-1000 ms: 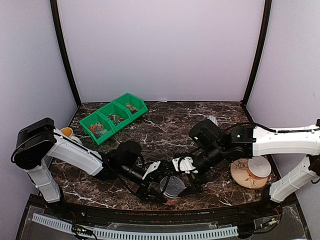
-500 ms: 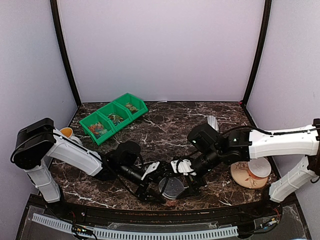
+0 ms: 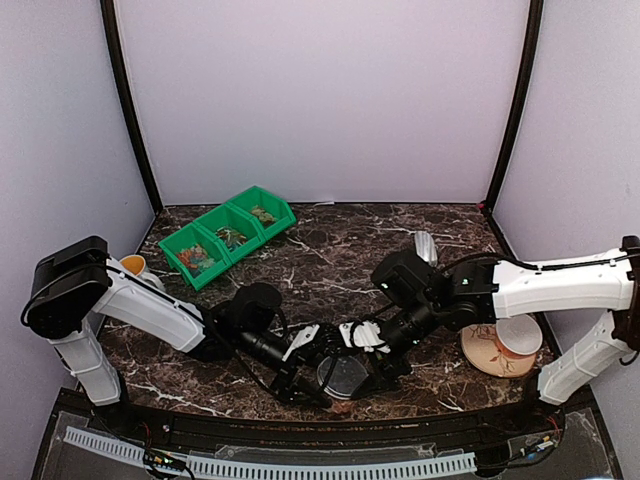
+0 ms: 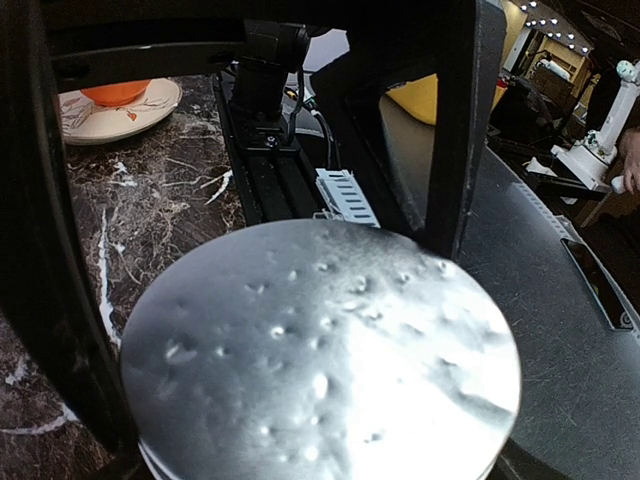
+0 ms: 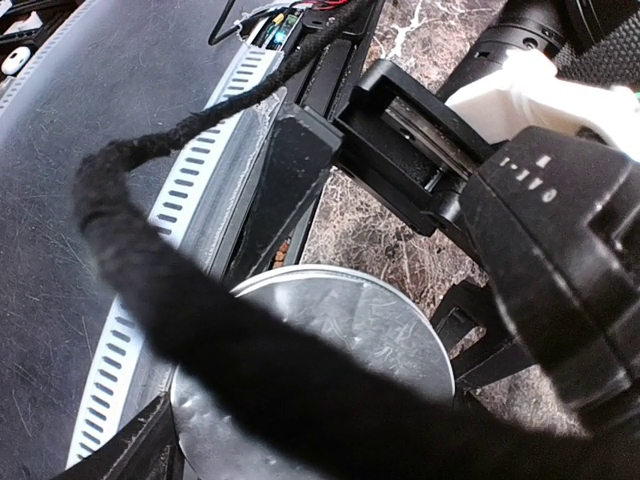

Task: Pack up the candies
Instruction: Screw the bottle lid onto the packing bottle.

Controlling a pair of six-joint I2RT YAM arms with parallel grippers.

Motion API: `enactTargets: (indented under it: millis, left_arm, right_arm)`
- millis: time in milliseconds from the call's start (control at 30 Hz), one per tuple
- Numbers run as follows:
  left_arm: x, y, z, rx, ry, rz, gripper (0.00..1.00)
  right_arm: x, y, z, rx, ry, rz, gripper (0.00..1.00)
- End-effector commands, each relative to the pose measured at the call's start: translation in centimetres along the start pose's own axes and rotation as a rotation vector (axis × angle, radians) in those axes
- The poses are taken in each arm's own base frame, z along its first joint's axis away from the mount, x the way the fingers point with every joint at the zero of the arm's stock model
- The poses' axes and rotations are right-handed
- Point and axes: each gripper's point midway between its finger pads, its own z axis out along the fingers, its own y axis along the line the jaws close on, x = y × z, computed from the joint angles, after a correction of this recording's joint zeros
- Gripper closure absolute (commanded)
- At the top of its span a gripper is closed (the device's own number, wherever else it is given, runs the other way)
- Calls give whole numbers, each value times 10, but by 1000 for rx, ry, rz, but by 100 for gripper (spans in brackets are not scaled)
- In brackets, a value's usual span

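Observation:
A round metal tin [image 3: 345, 375] with a flat lid sits near the table's front edge, between both arms. My left gripper [image 3: 305, 372] is shut on it from the left; in the left wrist view the dimpled lid [image 4: 320, 350] fills the space between the dark fingers [image 4: 455, 130]. My right gripper [image 3: 378, 362] comes in from the right, and its fingers [image 5: 285, 170] press against the rim of the tin [image 5: 370, 320]. A black cable hides part of the lid there. The candies [image 3: 196, 259] lie in three green bins [image 3: 272, 203] at the back left.
A patterned plate [image 3: 484, 353] carrying a white cup [image 3: 518, 335] stands at the right, and shows again in the left wrist view [image 4: 110, 95]. A silvery scoop [image 3: 425, 244] lies behind the right arm. A yellow-orange cup [image 3: 133, 265] stands at the left. The table's front rail [image 3: 300, 465] is just in front of the tin.
My right gripper has come down a little onto the tin and its jaws have narrowed against the rim. The left arm and the tin have stayed put.

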Motion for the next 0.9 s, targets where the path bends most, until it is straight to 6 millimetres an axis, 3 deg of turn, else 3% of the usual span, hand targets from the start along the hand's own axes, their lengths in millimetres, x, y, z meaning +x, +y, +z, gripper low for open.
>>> enactTargets:
  millis: [0,133,500,867]
  left_arm:
    - [-21,6,-2,-55,-35,65,31]
    - [-22,16,-4,-122,-34,62,31]
    - [-18,72,-22,-465,15,19,33]
    - [-23,91,-45,-651,-6,26,34]
  right_arm:
    - [-8,-5,6,12,-34,18,24]
    - [-4,-13,10,51,-30,58,26]
    - [11,-48,14,228,32,293,27]
    - [12,-59,5,330,-28,436,30]
